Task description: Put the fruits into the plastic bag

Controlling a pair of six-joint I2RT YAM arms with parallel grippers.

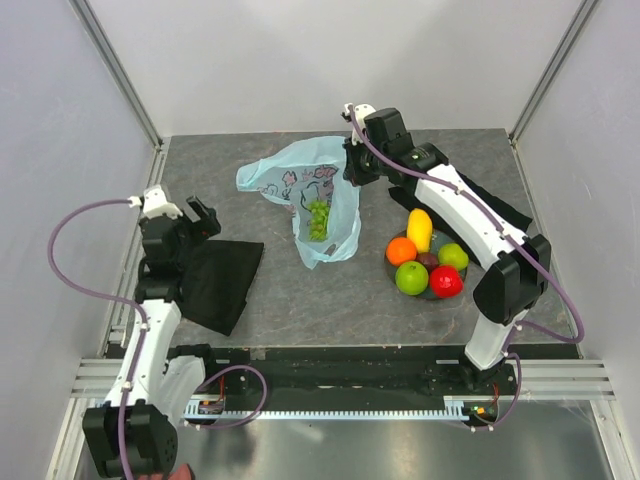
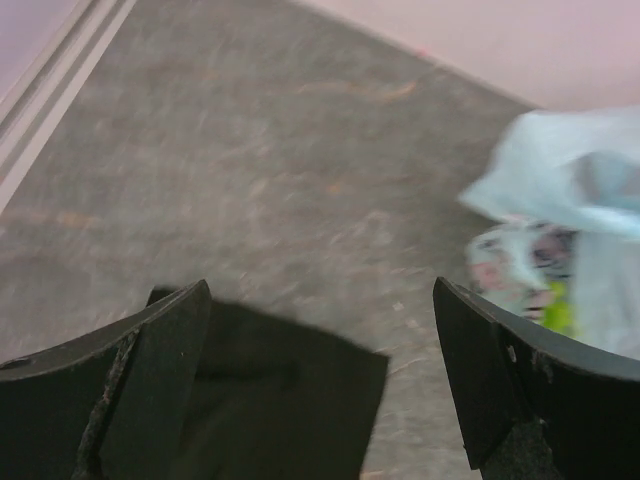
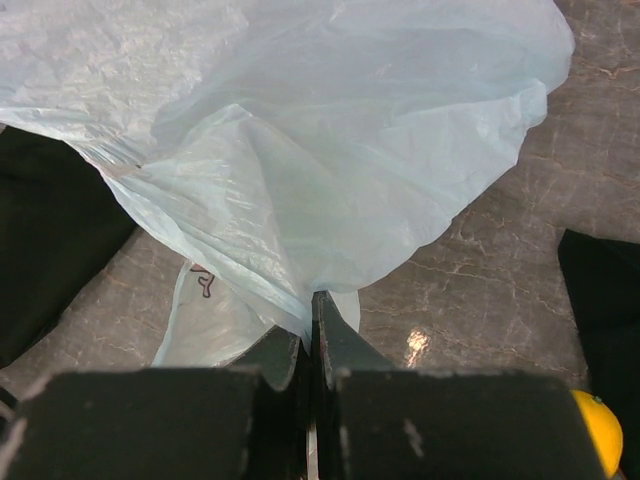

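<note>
One light-blue plastic bag (image 1: 300,185) mid-table, one green grape bunch (image 1: 317,220) inside it, right gripper (image 3: 312,310) clenched on the bag's edge, left gripper (image 1: 205,218) spread wide over one of two black cloths (image 1: 215,280), six fruits (image 1: 411,278) on one plate (image 1: 432,297): yellow, orange, red, purple, two green

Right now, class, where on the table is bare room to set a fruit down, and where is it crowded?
Bare: the far-left corner between the left gripper and the plastic bag; the near strip between the black cloth and the plate. Crowded: around the plate, hemmed by the bag and the right arm.
</note>
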